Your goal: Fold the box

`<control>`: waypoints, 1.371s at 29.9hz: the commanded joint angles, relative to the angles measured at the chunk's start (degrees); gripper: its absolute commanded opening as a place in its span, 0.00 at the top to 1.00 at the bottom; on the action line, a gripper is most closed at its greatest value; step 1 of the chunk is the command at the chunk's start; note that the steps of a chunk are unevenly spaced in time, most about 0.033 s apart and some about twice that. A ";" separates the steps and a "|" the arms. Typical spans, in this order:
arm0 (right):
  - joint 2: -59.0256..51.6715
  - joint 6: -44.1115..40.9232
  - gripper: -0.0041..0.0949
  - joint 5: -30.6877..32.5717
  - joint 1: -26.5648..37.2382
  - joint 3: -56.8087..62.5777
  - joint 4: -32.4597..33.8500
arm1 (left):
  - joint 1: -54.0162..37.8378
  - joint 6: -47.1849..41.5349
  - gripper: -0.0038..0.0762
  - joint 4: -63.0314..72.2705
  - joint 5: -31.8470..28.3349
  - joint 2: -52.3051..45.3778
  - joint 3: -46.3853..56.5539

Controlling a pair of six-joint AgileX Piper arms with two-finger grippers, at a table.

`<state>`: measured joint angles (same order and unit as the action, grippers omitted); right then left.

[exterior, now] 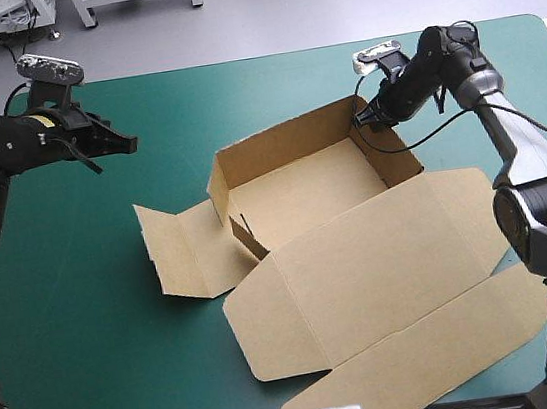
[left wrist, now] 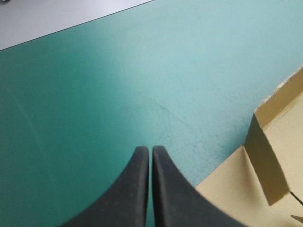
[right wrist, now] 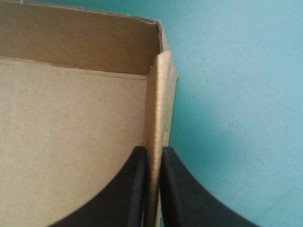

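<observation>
Pinching the box [exterior: 303, 196] wall — right hand [right wrist: 152, 151], all but closed

Bare teal-green cover [exterior: 67, 322] left of box [exterior: 303, 201] and along far edge gives passage; raised walls [exterior: 286, 147] block centre; flat lid [exterior: 383, 271] covers near-right

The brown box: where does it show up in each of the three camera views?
High view: the box sits mid-table, walls raised, lid flat toward the near edge.
Left wrist view: one corner of the box lies beside the shut left gripper, untouched.
Right wrist view: the right gripper pinches its side wall.
Shared landmark: the teal-green cover.
</observation>
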<state>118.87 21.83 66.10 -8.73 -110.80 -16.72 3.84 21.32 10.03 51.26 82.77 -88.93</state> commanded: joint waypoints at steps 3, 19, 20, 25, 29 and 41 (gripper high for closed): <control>-3.21 -0.20 0.57 5.45 0.16 -4.96 -1.37 | 0.03 -0.64 0.94 3.14 -3.06 -1.48 -1.54; -14.49 -3.73 0.33 5.45 0.16 2.42 2.32 | 0.03 -0.77 0.94 2.38 0.39 -1.48 -1.54; -14.49 -3.73 0.33 5.45 0.16 3.52 2.48 | 0.03 -0.77 0.94 2.38 1.01 -1.48 -1.54; -12.18 -2.85 0.33 5.45 0.16 8.51 1.95 | 0.03 -0.77 0.94 2.29 1.40 -1.48 -1.54; -8.69 -2.28 0.33 5.34 0.16 8.50 0.50 | 0.03 -0.77 0.94 2.44 1.30 -1.48 -1.54; -1.91 2.81 0.79 5.34 -0.58 6.18 0.14 | 0.03 -0.85 0.94 2.69 2.53 -1.48 -1.54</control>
<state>119.08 22.77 70.71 -8.92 -103.43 -15.66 3.84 21.26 11.35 56.48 83.33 -88.83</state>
